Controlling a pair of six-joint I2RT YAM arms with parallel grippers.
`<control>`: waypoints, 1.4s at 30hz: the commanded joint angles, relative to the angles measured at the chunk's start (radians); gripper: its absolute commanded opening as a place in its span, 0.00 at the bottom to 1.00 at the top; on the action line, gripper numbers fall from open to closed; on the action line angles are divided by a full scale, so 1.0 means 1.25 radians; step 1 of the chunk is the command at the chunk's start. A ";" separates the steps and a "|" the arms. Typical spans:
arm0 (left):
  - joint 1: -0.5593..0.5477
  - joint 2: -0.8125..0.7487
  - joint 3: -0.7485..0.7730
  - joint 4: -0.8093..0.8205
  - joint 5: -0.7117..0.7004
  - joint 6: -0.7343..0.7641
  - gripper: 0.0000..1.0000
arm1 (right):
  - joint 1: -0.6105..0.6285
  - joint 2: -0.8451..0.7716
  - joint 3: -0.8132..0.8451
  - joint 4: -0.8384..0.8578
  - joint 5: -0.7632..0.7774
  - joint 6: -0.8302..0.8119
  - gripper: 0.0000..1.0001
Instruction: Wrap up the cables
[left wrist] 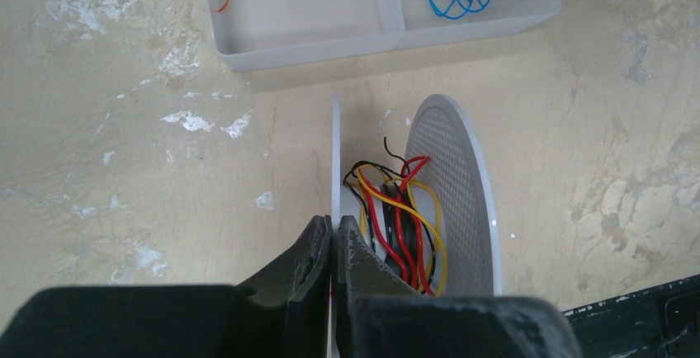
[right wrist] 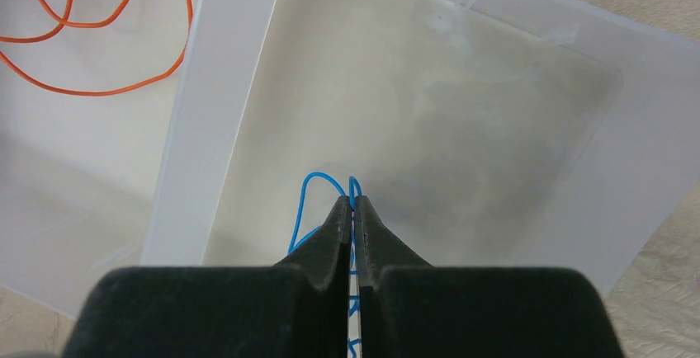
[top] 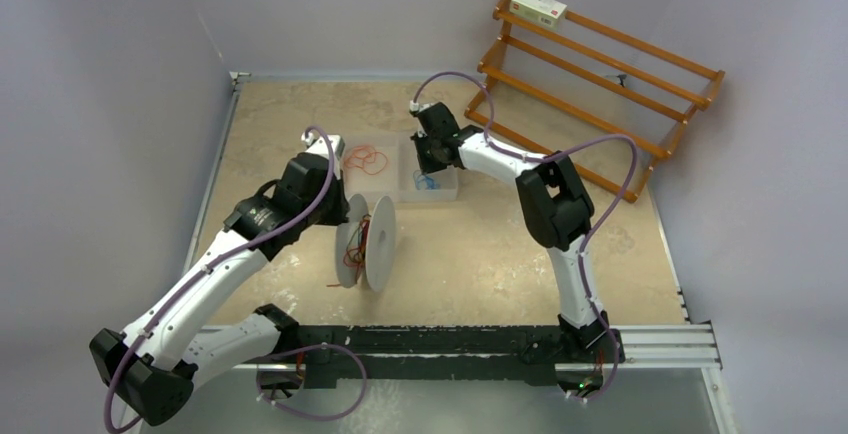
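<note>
Mottled beige table [top: 480, 254], grey walls behind. A thin blue cable [right wrist: 318, 185], a loose curly tangle with no clear long axis, lies in the right compartment of a translucent white plastic tray [right wrist: 223, 102], upper middle of the overhead view. The right gripper [right wrist: 353, 209] is pinched fully together on one of its loops. An orange cable [top: 368, 161] lies in the left compartment. Below and left, mid-frame, a white spool [left wrist: 458, 176] stands on edge, its axle running left to right, holding red, yellow and black wire. The left gripper [left wrist: 333, 238] is clamped tight on the spool's left flange.
</note>
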 commanded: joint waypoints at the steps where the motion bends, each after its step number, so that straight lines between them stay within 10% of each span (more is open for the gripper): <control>1: -0.004 -0.004 0.000 0.010 0.009 -0.015 0.00 | -0.002 -0.072 -0.016 0.037 -0.006 0.000 0.00; 42: -0.007 0.113 0.020 0.079 0.045 -0.031 0.46 | -0.001 -0.378 -0.183 0.114 0.003 0.005 0.00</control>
